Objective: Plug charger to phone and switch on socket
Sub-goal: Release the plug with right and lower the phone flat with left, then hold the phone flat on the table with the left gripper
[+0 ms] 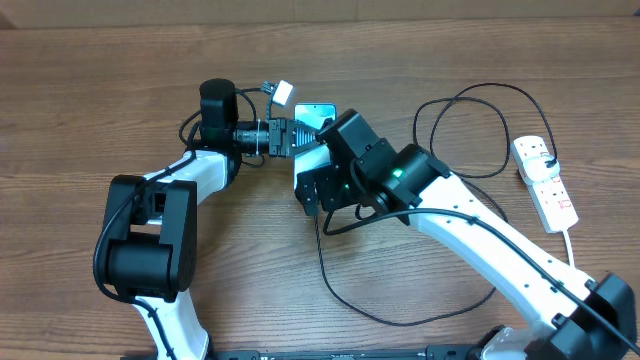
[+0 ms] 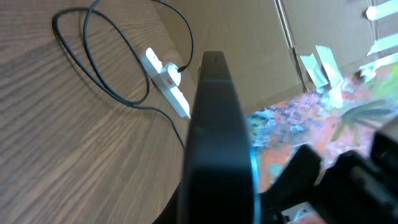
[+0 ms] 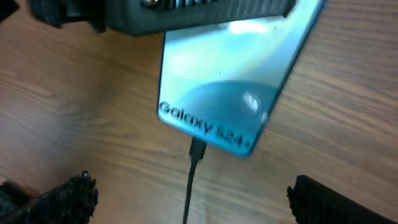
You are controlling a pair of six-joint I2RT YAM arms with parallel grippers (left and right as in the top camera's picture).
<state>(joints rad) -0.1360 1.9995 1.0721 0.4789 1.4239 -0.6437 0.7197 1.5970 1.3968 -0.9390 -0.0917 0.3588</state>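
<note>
Phone [image 3: 227,74]: mid-table between the two arms — we see a light blue-to-white screen, a black rim and "Galaxy S24" lettering at the end facing the right arm
Left gripper [image 1: 298,132]: clamped on the Phone's far end; the Phone shows edge-on in its own view
Charger [image 3: 188,186]: thin and black; its small tip meets the lettered edge — seated, as far as we can tell; it trails over the table [image 1: 100,60] in loose loops
Right gripper [image 3: 193,196]: fingers spread wide either side of the Charger, gripping nothing
Socket [image 1: 545,180]: white strip with red marks, well apart on the right

A robotics lab bench: wood-grain table [image 1: 90,90], cardboard backdrop [image 2: 249,56]
</note>
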